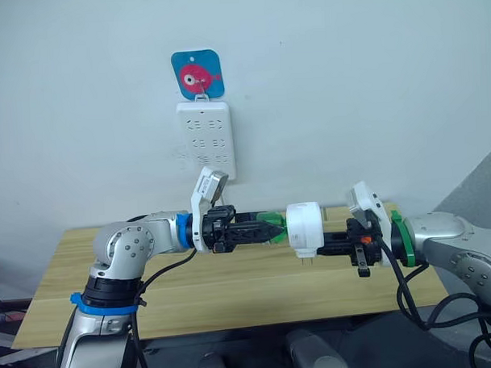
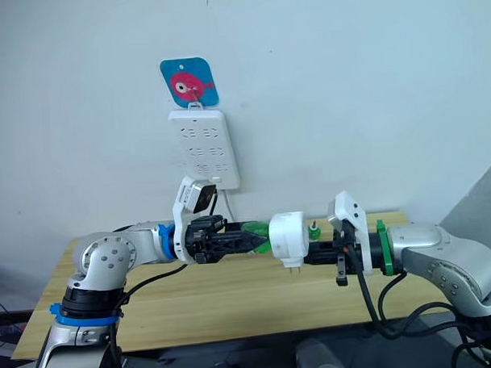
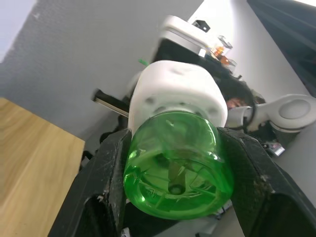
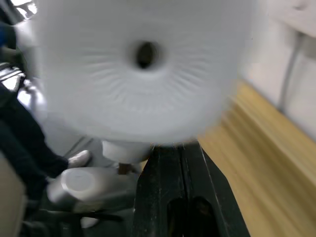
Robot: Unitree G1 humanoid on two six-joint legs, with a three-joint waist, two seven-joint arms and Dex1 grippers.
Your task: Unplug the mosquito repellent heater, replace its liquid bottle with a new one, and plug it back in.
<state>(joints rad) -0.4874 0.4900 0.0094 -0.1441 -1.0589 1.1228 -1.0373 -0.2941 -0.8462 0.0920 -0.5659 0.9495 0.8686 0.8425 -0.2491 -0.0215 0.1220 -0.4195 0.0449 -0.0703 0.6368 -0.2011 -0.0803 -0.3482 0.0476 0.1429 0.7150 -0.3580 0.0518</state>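
Observation:
The white mosquito repellent heater point(image 1: 305, 228) hangs in the air above the table, its two prongs pointing down. A green liquid bottle point(image 1: 269, 225) sticks out of its left side. My left gripper point(image 1: 259, 229) is shut on that bottle point(image 3: 177, 168), one black finger on each side. From the right, my right gripper point(image 1: 324, 239) is shut close to the heater point(image 4: 143, 69), whose round vent hole faces the right wrist camera. A small green-topped item point(image 2: 313, 228) shows just behind the heater; I cannot tell what it is.
A tall white power strip point(image 1: 205, 141) hangs on the wall under a blue and pink hook plate point(image 1: 197, 74), above and behind my left gripper. The wooden table point(image 1: 233, 289) lies below both arms. A cable drops from the strip.

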